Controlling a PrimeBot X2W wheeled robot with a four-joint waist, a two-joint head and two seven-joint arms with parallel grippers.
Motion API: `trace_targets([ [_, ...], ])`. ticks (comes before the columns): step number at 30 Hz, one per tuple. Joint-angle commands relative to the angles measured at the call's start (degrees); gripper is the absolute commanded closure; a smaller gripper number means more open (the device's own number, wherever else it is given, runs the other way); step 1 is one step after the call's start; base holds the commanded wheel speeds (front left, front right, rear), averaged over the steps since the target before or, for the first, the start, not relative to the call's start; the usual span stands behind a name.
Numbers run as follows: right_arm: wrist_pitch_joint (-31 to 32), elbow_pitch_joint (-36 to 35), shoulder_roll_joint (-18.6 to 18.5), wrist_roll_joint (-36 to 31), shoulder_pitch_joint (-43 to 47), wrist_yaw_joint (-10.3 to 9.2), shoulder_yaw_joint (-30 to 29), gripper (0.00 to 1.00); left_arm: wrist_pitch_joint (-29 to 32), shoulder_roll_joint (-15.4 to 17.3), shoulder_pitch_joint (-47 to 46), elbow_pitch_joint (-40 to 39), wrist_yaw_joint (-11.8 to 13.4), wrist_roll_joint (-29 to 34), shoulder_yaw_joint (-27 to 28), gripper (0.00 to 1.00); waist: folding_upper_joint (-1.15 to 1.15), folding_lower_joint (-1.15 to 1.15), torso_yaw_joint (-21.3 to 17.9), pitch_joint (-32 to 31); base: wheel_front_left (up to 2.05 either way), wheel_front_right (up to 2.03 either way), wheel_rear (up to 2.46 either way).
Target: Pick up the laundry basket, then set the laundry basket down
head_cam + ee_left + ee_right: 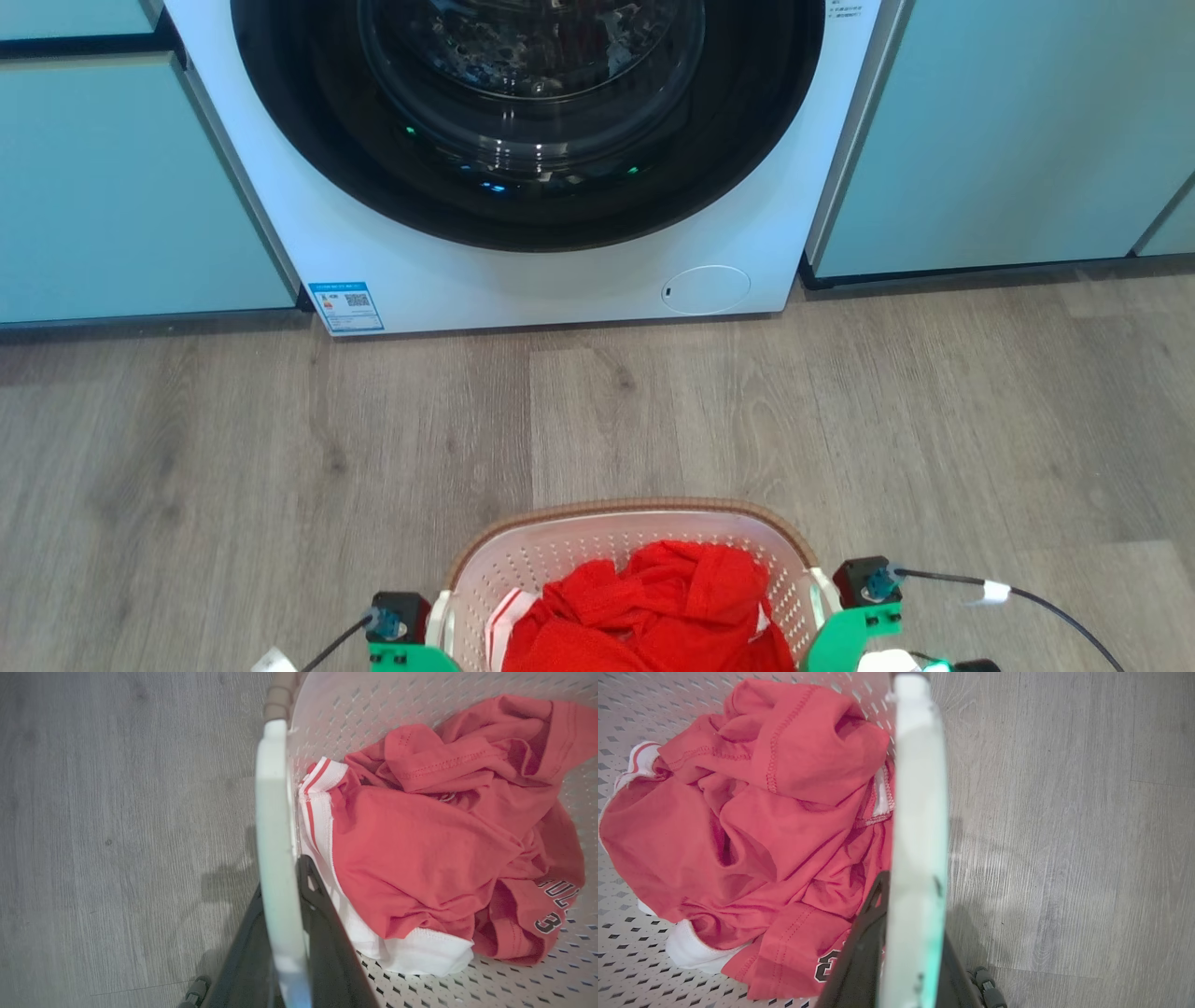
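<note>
The laundry basket (523, 560) is smooth perforated plastic, the jersey (653, 607) matt cloth, the floor (653, 401) matt wood-grain, the washer door (527, 93) glossy glass.

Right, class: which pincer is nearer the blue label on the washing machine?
Left. The left pincer, clamped on the laundry basket's left handle, is on the blue label's side of the basket; the right pincer grips the opposite handle, further from it.
</note>
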Motion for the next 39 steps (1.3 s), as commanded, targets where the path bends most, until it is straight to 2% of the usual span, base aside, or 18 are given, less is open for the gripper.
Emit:
trace_targets([
  [1,-1.1,-0.38,-0.01,0.23,-1.13,-0.09,1.2,1.0,-1.05,1.56,-2.95,0.3,0.68,-0.62,0.86,1.0,0.0,0.0,-0.08,-0.03,0.0,0.0,0.0],
  [24,-1.64,0.24,-0.01,2.48,-3.53,-0.09,3.93,1.0,-1.64,1.56,-5.25,1.11,0.7,-2.1,-0.81,1.0,0.0,0.0,-0.63,2.26,0.0,0.0,0.0],
  [32,-3.09,0.9,-0.01,2.32,-8.77,-0.09,4.08,1.0,-2.81,1.57,-10.39,1.52,1.04,-2.08,-0.58,1.0,0.0,0.0,-0.58,8.57,0.0,0.0,0.0],
  [39,-5.28,1.98,-0.01,1.21,-16.47,-0.09,3.8,1.0,-5.06,1.79,-18.22,1.66,1.98,-0.97,-0.22,1.0,0.0,0.0,-0.25,18.29,0.0,0.0,0.0],
])
